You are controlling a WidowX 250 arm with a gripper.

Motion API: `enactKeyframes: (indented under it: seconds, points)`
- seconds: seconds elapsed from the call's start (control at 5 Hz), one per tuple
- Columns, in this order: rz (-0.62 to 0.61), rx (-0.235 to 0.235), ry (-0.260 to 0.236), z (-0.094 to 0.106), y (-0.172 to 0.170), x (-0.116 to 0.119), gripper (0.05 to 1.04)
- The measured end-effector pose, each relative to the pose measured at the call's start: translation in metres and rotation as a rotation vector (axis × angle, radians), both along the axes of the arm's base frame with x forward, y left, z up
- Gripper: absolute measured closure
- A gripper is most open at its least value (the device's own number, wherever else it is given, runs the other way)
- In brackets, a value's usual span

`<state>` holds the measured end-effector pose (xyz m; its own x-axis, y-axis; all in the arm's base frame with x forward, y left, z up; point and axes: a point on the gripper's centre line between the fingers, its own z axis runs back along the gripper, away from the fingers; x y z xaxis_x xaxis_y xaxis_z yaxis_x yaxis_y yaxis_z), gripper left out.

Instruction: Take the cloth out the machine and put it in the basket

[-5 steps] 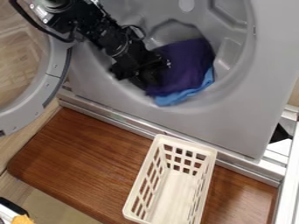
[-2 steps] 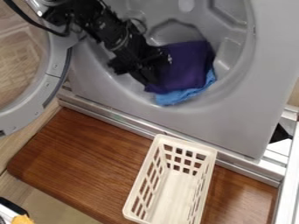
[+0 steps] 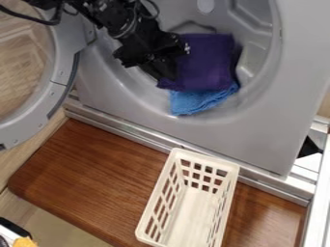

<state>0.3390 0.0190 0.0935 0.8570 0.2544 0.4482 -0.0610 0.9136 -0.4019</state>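
Note:
The black gripper (image 3: pixel 166 76) hangs inside the machine's drum, at the left edge of a dark purple cloth (image 3: pixel 207 62). It is shut on that cloth, whose held edge is partly hidden behind the black fingers. Under the purple cloth's lower side a blue cloth (image 3: pixel 193 102) sticks out, lying on the drum's lower rim. The grey machine (image 3: pixel 258 132) has its front opening uncovered. Below it, the cream basket (image 3: pixel 145 219) with slotted walls stands on the brown wooden board and holds nothing.
The round door (image 3: pixel 63 79) hangs open at the left of the machine. A metal rail (image 3: pixel 129 129) runs between the machine and the wooden board (image 3: pixel 90 169). A small orange object (image 3: pixel 24 242) is at the bottom left corner.
The gripper has moved up in the view, and the purple cloth has risen with it. More of the blue cloth beneath now shows. The basket has stayed in place.

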Motion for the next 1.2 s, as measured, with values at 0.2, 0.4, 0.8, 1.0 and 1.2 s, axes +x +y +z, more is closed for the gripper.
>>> enactKeyframes:
  seconds: [0.2, 0.4, 0.8, 1.0, 1.2]
  points:
    - [-0.021, -0.010, -0.021, 0.008, -0.011, -0.013, 0.974]
    - [-0.057, -0.020, -0.004, 0.005, -0.025, -0.038, 0.974]
    - [-0.141, -0.018, 0.058, -0.032, -0.054, -0.074, 0.974]
    - [-0.180, 0.013, 0.103, -0.053, -0.071, -0.079, 0.974]
    - [-0.174, 0.031, 0.163, -0.081, -0.073, -0.086, 0.974]
